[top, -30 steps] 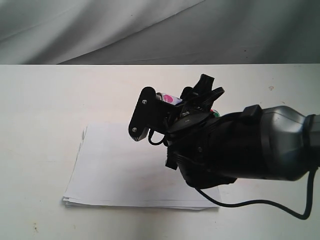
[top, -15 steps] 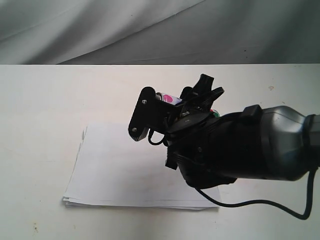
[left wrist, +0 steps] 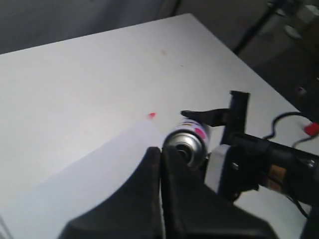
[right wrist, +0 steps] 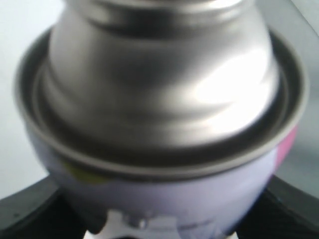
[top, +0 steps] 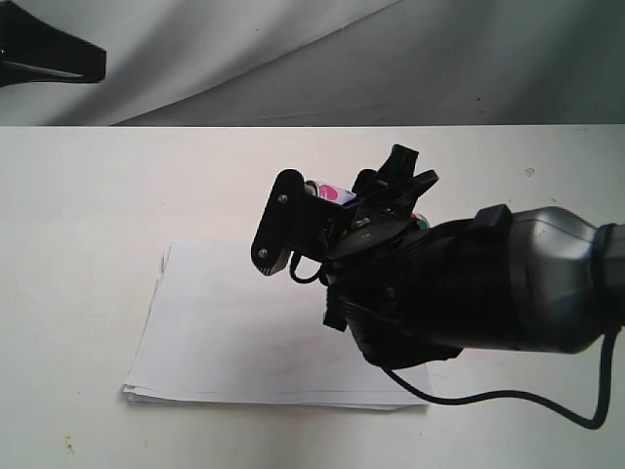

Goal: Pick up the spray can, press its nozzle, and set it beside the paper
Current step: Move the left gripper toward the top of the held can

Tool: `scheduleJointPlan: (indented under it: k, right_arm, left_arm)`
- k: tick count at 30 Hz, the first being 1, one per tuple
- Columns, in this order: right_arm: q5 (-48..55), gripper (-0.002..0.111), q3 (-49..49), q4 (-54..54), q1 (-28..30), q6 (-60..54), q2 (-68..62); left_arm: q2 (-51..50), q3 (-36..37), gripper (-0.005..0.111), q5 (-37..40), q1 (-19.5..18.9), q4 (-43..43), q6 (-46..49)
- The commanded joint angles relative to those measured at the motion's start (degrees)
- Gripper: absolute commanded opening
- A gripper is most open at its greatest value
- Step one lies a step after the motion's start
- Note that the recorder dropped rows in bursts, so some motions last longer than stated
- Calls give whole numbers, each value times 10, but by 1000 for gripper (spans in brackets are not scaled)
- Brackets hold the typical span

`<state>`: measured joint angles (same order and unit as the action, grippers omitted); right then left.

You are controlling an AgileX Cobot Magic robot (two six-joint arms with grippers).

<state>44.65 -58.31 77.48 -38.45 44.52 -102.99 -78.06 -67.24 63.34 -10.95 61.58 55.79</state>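
Mid-frame, the right gripper (top: 342, 186) clamps the spray can (top: 329, 192) by its body, higher in frame than the paper (top: 234, 332); the left gripper (left wrist: 160, 199) is closed, holding nothing

A white table (top: 88, 195) stands before a creased grey cloth backdrop (top: 293, 59), evenly lit.

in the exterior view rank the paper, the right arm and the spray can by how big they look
1. right arm and paper: both large, too close to rank; the arm looks nearer the camera.
2. spray can: only a small bit shows.
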Motion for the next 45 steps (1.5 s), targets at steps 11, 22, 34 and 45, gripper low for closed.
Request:
scheduleJointPlan:
  k: [11, 22, 34, 45]
  right_arm:
    - [13, 0, -5, 17, -1, -8, 6]
    - [13, 0, -5, -1, -1, -25, 6]
    - [13, 0, -5, -5, -1, -57, 6]
    - [13, 0, -5, -8, -1, -57, 6]
  left_arm:
    - [-121, 112, 0, 66, -11, 193, 311]
    - [-175, 136, 0, 34, 66, 203, 376]
    - [-177, 135, 0, -58, 119, 205, 389]
    - [-214, 69, 0, -37, 139, 149, 356]
